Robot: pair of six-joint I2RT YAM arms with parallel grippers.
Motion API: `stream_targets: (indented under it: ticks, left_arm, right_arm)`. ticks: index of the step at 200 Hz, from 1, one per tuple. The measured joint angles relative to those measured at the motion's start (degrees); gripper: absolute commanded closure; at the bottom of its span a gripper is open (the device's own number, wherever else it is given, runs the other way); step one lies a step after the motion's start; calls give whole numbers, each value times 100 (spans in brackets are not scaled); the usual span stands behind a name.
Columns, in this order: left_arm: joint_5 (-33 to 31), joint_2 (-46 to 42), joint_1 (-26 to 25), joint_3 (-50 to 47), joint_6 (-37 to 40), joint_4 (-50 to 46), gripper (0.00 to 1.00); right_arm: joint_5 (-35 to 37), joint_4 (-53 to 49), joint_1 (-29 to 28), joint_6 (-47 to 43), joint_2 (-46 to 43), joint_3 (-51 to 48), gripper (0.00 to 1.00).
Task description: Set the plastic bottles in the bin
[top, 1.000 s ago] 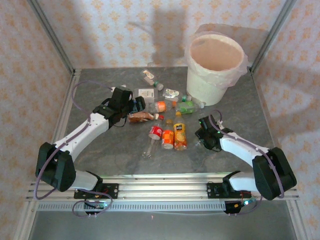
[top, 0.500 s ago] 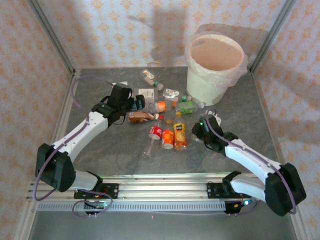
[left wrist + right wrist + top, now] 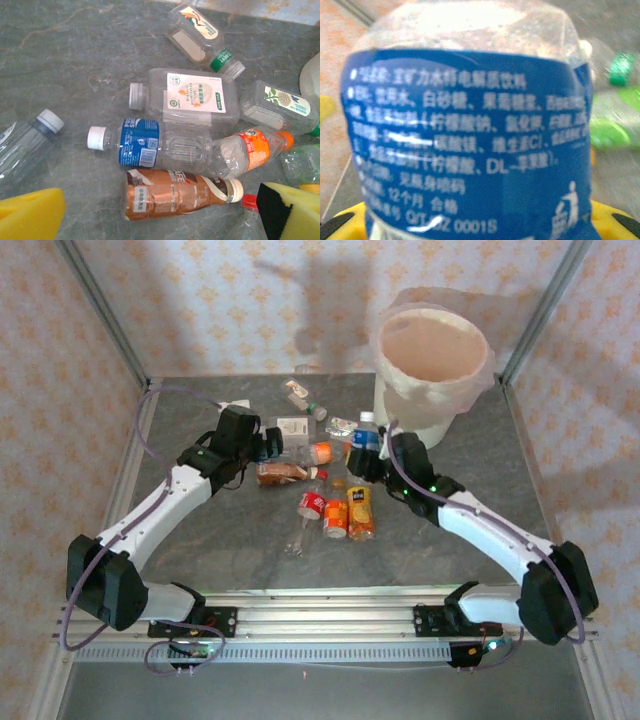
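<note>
Standing at the far right corner of the grey tabletop [image 3: 230,540], the bin [image 3: 445,410] is lined with a pale bag folded over its rim. The plastic bottles [image 3: 360,512] are scattered flat at mid-tabletop, just left of the bin. One blue-labelled bottle [image 3: 470,140] is held upright near the bin wall, clamped between the right fingers [image 3: 612,222]. The left fingers [image 3: 30,215] are spread wide above a brown bottle [image 3: 175,192], and nothing is gripped by them.
</note>
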State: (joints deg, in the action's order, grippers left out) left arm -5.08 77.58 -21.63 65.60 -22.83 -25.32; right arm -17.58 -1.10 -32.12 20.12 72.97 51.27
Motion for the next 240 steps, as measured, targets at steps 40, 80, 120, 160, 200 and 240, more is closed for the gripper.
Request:
stream_targets:
  ticks: [40,80,120,160,200,240]
  left_arm:
    - [-205,42,68,439,-509,-225,0]
    - [-516,44,68,378,-1178,-251,0]
    - [-597,52,68,358,-1451,-249,0]
    - [-693,44,68,240,-1674,-136,0]
    - [-748,13,68,-72,-1897,-76,0]
    - [-804,-39,68,-72,-1919,-94,0]
  right_arm:
    - [-205,-448,2,-841,542,1880,61]
    - [-133,-1121,129,-1504,750,3261,61]
    - [188,-1919,835,-1947,1132,4186,61]
    - [431,-2924,1843,-2802,1766,5254,58]
    - [387,-3873,2527,-3045,2793,6693,55]
    - [581,-5003,2551,-2723,4035,8496,48]
